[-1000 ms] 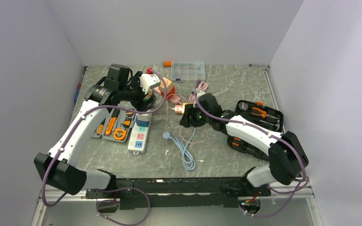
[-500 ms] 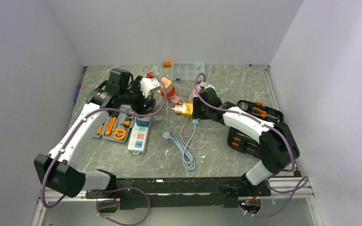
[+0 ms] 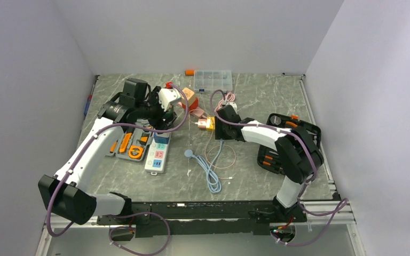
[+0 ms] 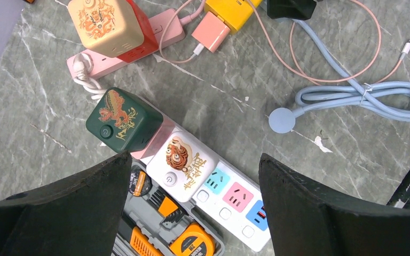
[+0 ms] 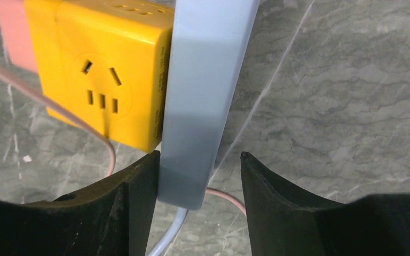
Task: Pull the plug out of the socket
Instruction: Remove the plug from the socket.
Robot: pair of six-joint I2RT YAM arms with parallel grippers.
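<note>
Directly beneath the wide-spread left gripper (image 4: 193, 162) lies the socket (image 4: 236, 201).

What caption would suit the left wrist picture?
Open left gripper hovers above the socket, with a green cube and a white cube plugged in.

No readable words, brands or numbers anywhere. Left wrist view: a power-button symbol sits on the green cube (image 4: 116, 120), the white cube (image 4: 179, 165) and the beige cube (image 4: 104, 24). Each cube also carries a printed animal figure with small characters beside it, too small to read. The tape measure (image 4: 191, 242) has label print, but it is blurred.
</note>
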